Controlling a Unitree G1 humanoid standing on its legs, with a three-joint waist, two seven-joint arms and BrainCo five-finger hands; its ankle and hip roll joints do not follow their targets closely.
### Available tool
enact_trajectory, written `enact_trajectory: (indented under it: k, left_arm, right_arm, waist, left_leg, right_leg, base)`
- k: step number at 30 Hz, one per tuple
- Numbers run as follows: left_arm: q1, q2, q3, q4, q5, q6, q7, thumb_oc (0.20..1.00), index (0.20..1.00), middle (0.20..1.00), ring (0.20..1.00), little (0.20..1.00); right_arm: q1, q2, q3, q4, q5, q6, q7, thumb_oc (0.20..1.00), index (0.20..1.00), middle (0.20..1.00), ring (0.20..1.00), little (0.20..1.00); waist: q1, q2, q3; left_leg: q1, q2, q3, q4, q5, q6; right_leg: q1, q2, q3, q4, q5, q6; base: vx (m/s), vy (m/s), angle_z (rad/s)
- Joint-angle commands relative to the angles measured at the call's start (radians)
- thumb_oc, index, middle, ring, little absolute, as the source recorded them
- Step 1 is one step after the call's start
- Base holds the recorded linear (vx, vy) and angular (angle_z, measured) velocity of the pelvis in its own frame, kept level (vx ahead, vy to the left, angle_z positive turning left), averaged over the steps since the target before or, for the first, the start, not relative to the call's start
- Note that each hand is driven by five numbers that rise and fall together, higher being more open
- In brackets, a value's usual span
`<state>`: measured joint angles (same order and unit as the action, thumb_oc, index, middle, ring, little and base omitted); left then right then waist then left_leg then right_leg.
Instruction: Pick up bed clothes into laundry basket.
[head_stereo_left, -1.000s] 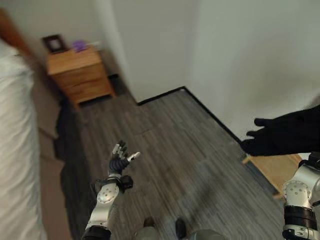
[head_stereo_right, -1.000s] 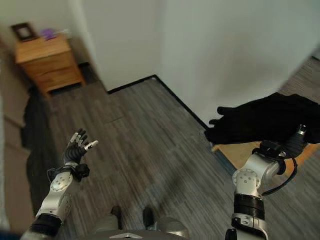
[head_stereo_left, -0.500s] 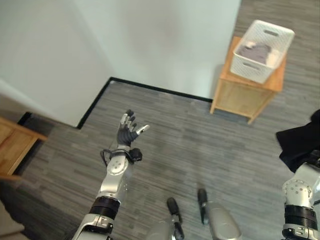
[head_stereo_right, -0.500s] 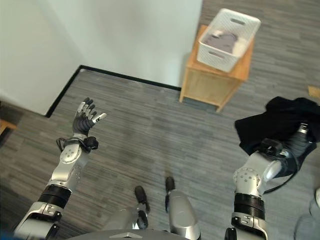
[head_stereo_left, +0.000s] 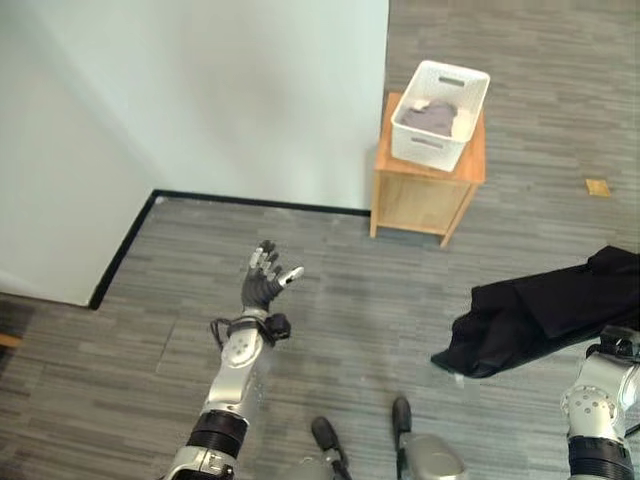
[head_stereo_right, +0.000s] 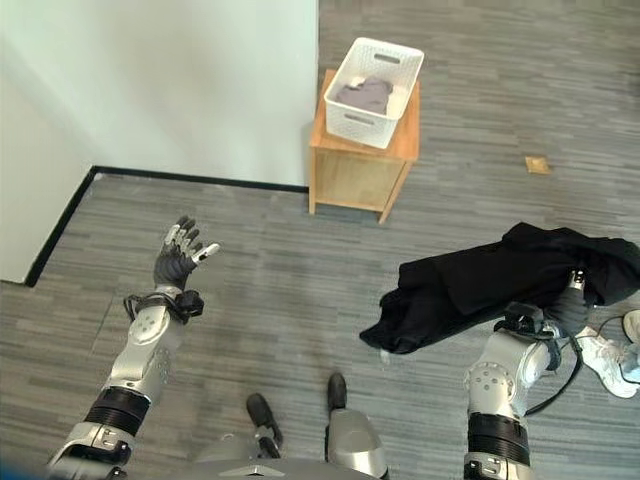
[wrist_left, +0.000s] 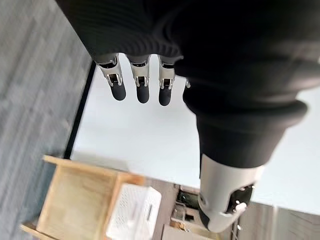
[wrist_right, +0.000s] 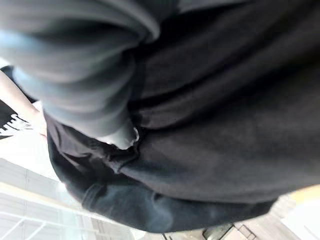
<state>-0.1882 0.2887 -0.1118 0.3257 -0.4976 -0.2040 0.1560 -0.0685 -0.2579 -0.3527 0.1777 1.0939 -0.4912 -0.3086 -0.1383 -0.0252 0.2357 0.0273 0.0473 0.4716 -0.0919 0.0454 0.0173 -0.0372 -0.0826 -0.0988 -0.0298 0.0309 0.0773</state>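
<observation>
A black garment (head_stereo_right: 490, 285) hangs in the air at the lower right, draped over my right hand (head_stereo_right: 560, 308), which is mostly buried in the cloth; the same dark cloth (wrist_right: 210, 115) fills the right wrist view. The white laundry basket (head_stereo_right: 352, 52) stands on a small wooden side table (head_stereo_right: 365, 170) ahead by the wall corner, with grey cloth (head_stereo_right: 362, 95) inside it. My left hand (head_stereo_right: 180, 262) is raised at the left, open, fingers (wrist_left: 142, 90) straight and holding nothing. The basket (wrist_left: 132, 212) and its table also show in the left wrist view.
A white wall with a black baseboard (head_stereo_right: 200, 181) runs along the left and ends at the table. A person's white shoes (head_stereo_right: 605, 355) stand at the lower right edge. A small tan scrap (head_stereo_right: 537, 164) lies on the grey plank floor beyond.
The camera has kept swinging right, so the basket and table now sit nearer the middle. The black garment shows more fully, spread out lower right. My left hand stays raised and open.
</observation>
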Motion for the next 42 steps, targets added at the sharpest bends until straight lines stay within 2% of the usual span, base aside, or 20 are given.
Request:
enact_trajectory:
  k: [1, 4, 6, 8, 11, 13, 15, 19, 23, 26, 30, 32, 34, 35, 36, 37, 38, 39, 40, 42]
  left_arm:
    - [-0.008, 0.042, 0.007, -0.024, -0.009, -0.044, -0.018, 1.0, 1.0, 1.0, 1.0, 1.0]
    - [-0.01, 0.047, 0.004, -0.021, -0.004, -0.038, -0.025, 1.0, 1.0, 1.0, 1.0, 1.0]
    - [-0.002, 0.038, 0.006, -0.021, -0.012, -0.029, -0.043, 1.0, 1.0, 1.0, 1.0, 1.0]
    - [0.011, 0.028, 0.007, -0.028, -0.022, -0.028, -0.043, 1.0, 1.0, 1.0, 1.0, 1.0]
    - [0.019, 0.012, 0.0, -0.032, -0.031, -0.023, -0.049, 1.0, 1.0, 1.0, 1.0, 1.0]
    - [0.007, -0.001, -0.021, -0.019, -0.025, -0.018, -0.048, 1.0, 1.0, 1.0, 1.0, 1.0]
    - [-0.013, -0.011, -0.043, 0.007, -0.023, -0.018, -0.045, 1.0, 1.0, 1.0, 1.0, 1.0]
    - [-0.062, -0.026, -0.075, 0.048, -0.026, -0.027, -0.037, 1.0, 1.0, 1.0, 1.0, 1.0]
    - [-0.075, -0.021, -0.069, 0.051, -0.039, -0.049, -0.013, 1.0, 1.0, 1.0, 1.0, 1.0]
    - [-0.072, 0.002, -0.056, 0.045, -0.041, -0.045, 0.008, 1.0, 1.0, 1.0, 1.0, 1.0]
    - [-0.073, 0.024, -0.047, 0.021, -0.031, -0.044, 0.035, 1.0, 1.0, 1.0, 1.0, 1.0]
    - [-0.076, 0.028, -0.043, 0.017, -0.032, -0.044, 0.041, 1.0, 1.0, 1.0, 1.0, 1.0]
    - [-0.083, 0.03, -0.04, 0.021, -0.036, -0.046, 0.046, 1.0, 1.0, 1.0, 1.0, 1.0]
    - [-0.106, 0.032, -0.039, 0.018, -0.051, -0.05, 0.045, 1.0, 1.0, 1.0, 1.0, 1.0]
    - [-0.107, 0.031, -0.039, 0.018, -0.051, -0.05, 0.045, 1.0, 1.0, 1.0, 1.0, 1.0]
    - [-0.123, 0.032, -0.046, 0.016, -0.05, -0.056, 0.047, 1.0, 1.0, 1.0, 1.0, 1.0]
    - [-0.124, 0.031, -0.046, 0.017, -0.05, -0.057, 0.047, 1.0, 1.0, 1.0, 1.0, 1.0]
    - [-0.143, 0.036, -0.052, 0.026, -0.041, -0.06, 0.047, 1.0, 1.0, 1.0, 1.0, 1.0]
    - [-0.145, 0.034, -0.054, 0.027, -0.041, -0.061, 0.047, 1.0, 1.0, 1.0, 1.0, 1.0]
    - [-0.158, 0.028, -0.072, 0.034, -0.041, -0.068, 0.039, 1.0, 1.0, 1.0, 1.0, 1.0]
  right_arm:
    - [-0.012, -0.059, -0.034, -0.04, -0.069, -0.029, 0.052, 0.2, 0.2, 0.2, 0.2, 0.2]
    - [0.0, -0.079, -0.049, -0.038, -0.071, -0.032, 0.052, 0.2, 0.2, 0.2, 0.2, 0.2]
    - [0.03, -0.103, -0.08, -0.037, -0.066, -0.03, 0.062, 0.2, 0.2, 0.2, 0.2, 0.2]
    - [0.047, -0.114, -0.091, -0.027, -0.071, -0.031, 0.063, 0.2, 0.2, 0.2, 0.2, 0.2]
    - [0.052, -0.126, -0.109, -0.022, -0.069, -0.03, 0.061, 0.2, 0.2, 0.2, 0.2, 0.2]
    - [0.054, -0.14, -0.103, -0.017, -0.081, -0.034, 0.061, 0.2, 0.2, 0.2, 0.2, 0.2]
    - [0.045, -0.149, -0.089, -0.016, -0.093, -0.039, 0.056, 0.2, 0.2, 0.2, 0.2, 0.2]
    - [-0.019, -0.161, -0.053, -0.048, -0.127, -0.05, 0.027, 0.2, 0.2, 0.2, 0.2, 0.2]
    - [-0.096, -0.166, 0.003, -0.064, -0.163, -0.054, 0.004, 0.2, 0.2, 0.2, 0.2, 0.2]
    - [-0.136, -0.152, 0.045, -0.053, -0.173, -0.052, -0.007, 0.2, 0.2, 0.2, 0.2, 0.2]
    - [-0.177, -0.155, 0.098, -0.072, -0.218, -0.02, -0.012, 0.2, 0.2, 0.2, 0.2, 0.2]
    - [-0.184, -0.149, 0.102, -0.077, -0.221, -0.016, -0.017, 0.2, 0.2, 0.2, 0.2, 0.2]
    - [-0.19, -0.145, 0.106, -0.082, -0.223, -0.014, -0.019, 0.2, 0.2, 0.2, 0.2, 0.2]
    - [-0.213, -0.175, 0.1, -0.079, -0.216, -0.017, -0.019, 0.2, 0.2, 0.2, 0.2, 0.2]
    - [-0.215, -0.177, 0.099, -0.077, -0.214, -0.017, -0.018, 0.2, 0.2, 0.2, 0.2, 0.2]
    - [-0.196, -0.203, 0.084, -0.072, -0.214, -0.018, -0.023, 0.2, 0.2, 0.2, 0.2, 0.2]
    - [-0.195, -0.203, 0.084, -0.073, -0.215, -0.017, -0.023, 0.2, 0.2, 0.2, 0.2, 0.2]
    - [-0.174, -0.219, 0.059, -0.077, -0.22, -0.026, -0.033, 0.2, 0.2, 0.2, 0.2, 0.2]
    - [-0.173, -0.22, 0.058, -0.078, -0.22, -0.026, -0.034, 0.2, 0.2, 0.2, 0.2, 0.2]
    - [-0.138, -0.229, 0.032, -0.1, -0.227, -0.029, -0.038, 0.2, 0.2, 0.2, 0.2, 0.2]
  waist:
    - [0.012, -0.008, -0.035]
    - [0.008, -0.029, -0.026]
    - [0.012, -0.041, -0.005]
    - [0.024, -0.047, 0.012]
    - [0.033, -0.044, 0.005]
    - [0.059, -0.032, 0.011]
    - [0.067, -0.027, 0.024]
    - [0.057, 0.001, 0.028]
    - [0.084, 0.022, 0.007]
    - [0.112, 0.008, -0.047]
    - [0.126, 0.006, -0.045]
    - [0.125, 0.017, -0.04]
    - [0.117, 0.024, -0.032]
    - [0.102, 0.042, -0.013]
    - [0.1, 0.045, -0.014]
    - [0.069, 0.046, -0.004]
    - [0.068, 0.048, -0.004]
    - [0.037, 0.047, 0.0]
    - [0.038, 0.048, 0.0]
    - [-0.003, 0.05, 0.0]
  left_leg:
    - [0.022, 0.073, -0.051, 0.089, -0.061, -0.09]
    - [-0.019, 0.117, -0.075, 0.221, -0.068, -0.119]
    - [-0.079, 0.181, -0.111, 0.408, -0.022, -0.144]
    - [-0.127, 0.184, -0.181, 0.48, 0.021, -0.146]
    - [-0.188, 0.185, -0.183, 0.332, 0.052, -0.137]
    - [-0.231, 0.166, -0.223, 0.178, 0.157, -0.151]
    - [-0.268, 0.156, -0.231, 0.088, 0.186, -0.162]
    - [-0.265, 0.13, -0.134, 0.025, 0.227, -0.167]
    - [-0.237, 0.098, -0.166, 0.051, 0.191, -0.137]
    - [-0.164, 0.056, -0.122, 0.113, 0.087, -0.074]
    - [-0.076, -0.001, -0.085, 0.119, 0.0, -0.018]
    - [-0.062, 0.005, -0.078, 0.117, -0.004, -0.016]
    - [-0.041, 0.003, -0.082, 0.11, -0.013, -0.018]
    - [0.005, 0.01, -0.096, 0.099, -0.038, -0.051]
    - [0.005, 0.012, -0.099, 0.098, -0.039, -0.052]
    - [0.032, 0.007, -0.134, 0.095, -0.063, -0.074]
    - [0.033, 0.007, -0.136, 0.096, -0.064, -0.073]
    - [0.055, 0.01, -0.173, 0.094, -0.083, -0.086]
    - [0.055, 0.009, -0.174, 0.096, -0.086, -0.085]
    - [0.069, 0.01, -0.24, 0.111, -0.101, -0.089]
  right_leg:
    - [-0.064, -0.014, 0.022, 0.148, -0.076, 0.041]
    - [-0.011, 0.015, 0.03, 0.106, -0.092, 0.006]
    - [0.039, 0.041, 0.029, 0.098, -0.105, -0.028]
    - [0.075, 0.053, 0.045, 0.083, -0.117, -0.046]
    - [0.109, 0.053, 0.06, 0.06, -0.123, -0.04]
    - [0.113, 0.071, 0.076, 0.073, -0.129, -0.044]
    - [0.123, 0.087, 0.082, 0.091, -0.139, -0.046]
    - [0.182, 0.101, 0.106, 0.093, -0.169, -0.046]
    - [0.226, 0.057, 0.144, 0.102, -0.225, -0.023]
    - [0.231, -0.028, 0.135, 0.254, -0.243, 0.025]
    - [0.087, -0.097, 0.1, 0.535, -0.024, 0.116]
    - [0.03, -0.089, 0.097, 0.555, -0.038, 0.106]
    - [-0.021, -0.092, 0.084, 0.544, -0.071, 0.091]
    - [-0.099, -0.135, 0.032, 0.359, -0.117, 0.071]
    - [-0.09, -0.134, 0.027, 0.346, -0.113, 0.072]
    - [-0.131, -0.143, 0.081, 0.182, -0.051, 0.087]
    - [-0.122, -0.143, 0.077, 0.169, -0.045, 0.089]
    - [-0.148, -0.155, 0.176, 0.075, 0.002, 0.109]
    - [-0.142, -0.157, 0.175, 0.063, 0.007, 0.111]
    - [-0.161, -0.135, 0.329, 0.067, 0.027, 0.124]
  base:
    - [-0.02, -0.251, -0.18]
    - [0.0, -0.248, 0.0]
    - [0.04, -0.304, 0.19]
    - [0.02, -0.143, 0.27]
    - [0.12, -0.016, -0.31]
    - [0.2, -0.02, 0.16]
    - [0.24, -0.072, -0.01]
    - [0.21, -0.023, -0.2]
    - [0.4, 0.089, -0.79]
    - [0.56, 0.073, -0.84]
    - [0.28, 0.06, -0.15]
    - [0.18, 0.009, -0.06]
    - [0.18, -0.09, 0.03]
    - [0.17, -0.147, 0.08]
    - [0.32, -0.326, -0.01]
    - [0.16, -0.169, 0.11]
    - [0.3, -0.346, 0.55]
    - [0.16, -0.159, 1.06]
    - [0.24, -0.262, 0.98]
    - [0.15, -0.237, 0.63]
